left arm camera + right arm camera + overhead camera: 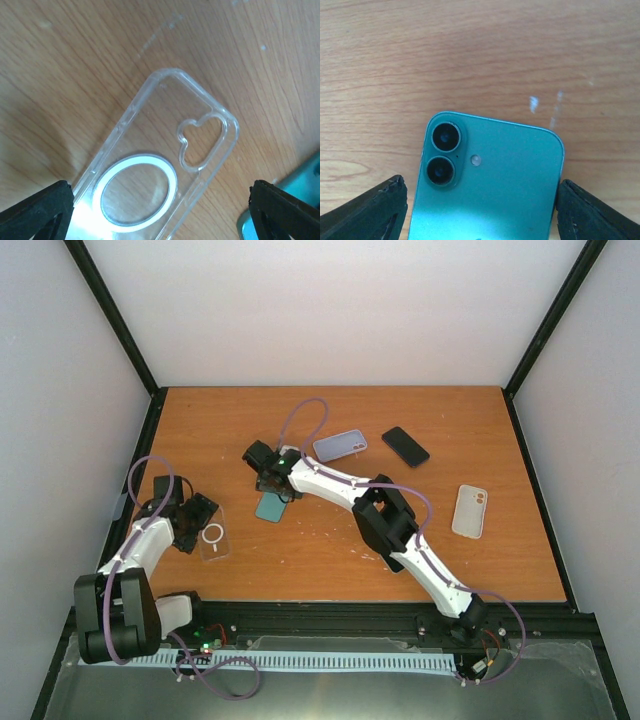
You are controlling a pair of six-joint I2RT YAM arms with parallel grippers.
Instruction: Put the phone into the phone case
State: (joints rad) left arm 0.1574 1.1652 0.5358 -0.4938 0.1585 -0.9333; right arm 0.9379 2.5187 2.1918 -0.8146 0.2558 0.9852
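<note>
The teal phone [270,508] lies back up on the wooden table, its two camera lenses showing in the right wrist view. My right gripper [482,215] is open and straddles the phone [490,185]. The right fingertip [595,212] is at the phone's edge, and a thin gap remains at the left one. The clear phone case [213,536], with a white ring, lies flat just left of the phone. My left gripper [160,215] is open around the case [165,155], whose ring end runs between the fingers [35,212]. A teal corner of the phone [311,172] shows beside the right finger.
A pale lavender case [340,445] and a black phone [405,446] lie at the back middle. A white case [470,510] lies at the right. The enclosure's black posts and white walls ring the table [330,560].
</note>
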